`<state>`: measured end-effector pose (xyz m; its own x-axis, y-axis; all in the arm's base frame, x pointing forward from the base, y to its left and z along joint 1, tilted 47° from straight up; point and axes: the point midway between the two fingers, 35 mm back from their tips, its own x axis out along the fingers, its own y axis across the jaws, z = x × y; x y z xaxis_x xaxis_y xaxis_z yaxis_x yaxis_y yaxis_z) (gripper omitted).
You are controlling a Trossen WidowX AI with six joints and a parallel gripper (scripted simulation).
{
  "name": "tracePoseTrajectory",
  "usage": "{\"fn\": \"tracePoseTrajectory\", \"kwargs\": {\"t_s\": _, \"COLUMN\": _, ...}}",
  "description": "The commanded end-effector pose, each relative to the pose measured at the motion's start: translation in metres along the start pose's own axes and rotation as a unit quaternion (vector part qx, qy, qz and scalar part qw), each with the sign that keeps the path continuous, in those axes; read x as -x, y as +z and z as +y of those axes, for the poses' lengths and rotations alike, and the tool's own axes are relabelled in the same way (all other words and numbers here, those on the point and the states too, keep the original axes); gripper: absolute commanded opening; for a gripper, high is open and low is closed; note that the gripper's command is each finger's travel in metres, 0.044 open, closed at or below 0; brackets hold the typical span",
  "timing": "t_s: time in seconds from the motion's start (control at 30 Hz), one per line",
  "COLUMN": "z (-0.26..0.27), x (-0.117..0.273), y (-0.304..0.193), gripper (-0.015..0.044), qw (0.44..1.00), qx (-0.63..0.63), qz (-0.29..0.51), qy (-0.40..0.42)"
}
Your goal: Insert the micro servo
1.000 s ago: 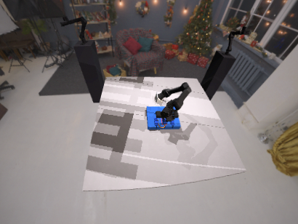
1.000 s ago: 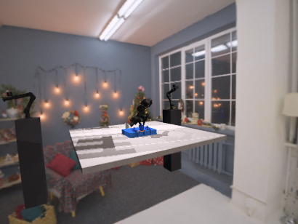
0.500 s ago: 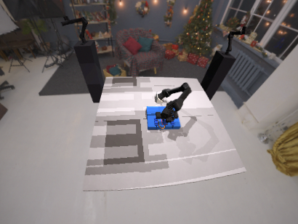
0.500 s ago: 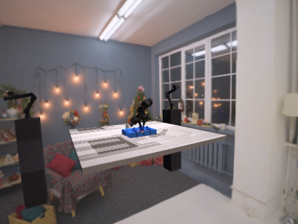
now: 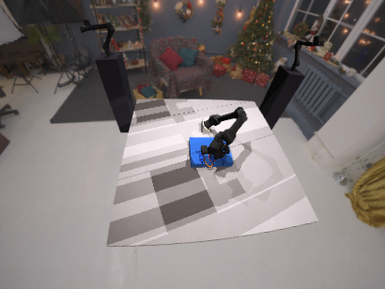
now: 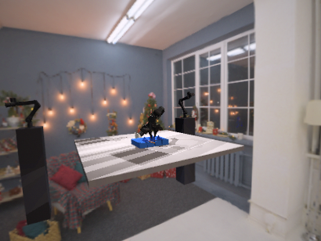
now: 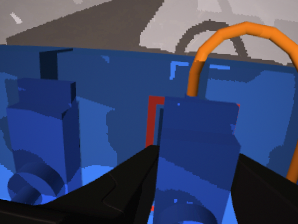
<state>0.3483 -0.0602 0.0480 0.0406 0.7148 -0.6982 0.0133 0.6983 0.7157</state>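
- We see the black gripper pinching the loose micro servo, one finger against each side of its blue body.
- From the wrist view, we find the servo over the marked pocket's red outline, which shows along its left side and at its upper right corner. We cannot tell whether both ears lie flat on the deck.
- At the servo's near end, a rounded boss is partly in frame; the shaft's tip is out of our sight.
- The orange cable leaves the servo's far end, arches up and bends down on the right. Its seat in the notch is hidden from us.
- To the left, apart from the held servo, we spot a second blue servo, its round shaft facing the wrist camera.
- Beneath them, we see the blue deck resting on the striped, shadowed surface, with the black arm bent above.
- Farther out, we count two black pillars, each topped by another dark arm, near an armchair and a lit Christmas tree.
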Motion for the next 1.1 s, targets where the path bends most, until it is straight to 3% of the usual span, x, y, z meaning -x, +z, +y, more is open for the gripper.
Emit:
{"fn": "tracePoseTrajectory", "kwargs": {"t_s": 0.0, "z": 0.0, "x": -0.004, "y": -0.001, "gripper": 0.0, "qw": 1.0, "qx": -0.002, "qz": -0.001, "qy": 0.002}}
{"fn": "tracePoseTrajectory", "kwargs": {"t_s": 0.67, "z": 0.0, "x": -0.019, "y": -0.001, "gripper": 0.0, "qw": 1.0, "qx": -0.002, "qz": -0.001, "qy": 0.002}}
{"fn": "tracePoseTrajectory", "kwargs": {"t_s": 0.9, "z": 0.0, "x": -0.016, "y": 0.0, "gripper": 0.0184, "qw": 1.0, "qx": -0.002, "qz": -0.001, "qy": 0.002}}
{"fn": "tracePoseTrajectory", "kwargs": {"t_s": 1.07, "z": 0.0, "x": -0.005, "y": 0.0, "gripper": 0.0187, "qw": 1.0, "qx": -0.003, "qz": -0.001, "qy": 0.002}}
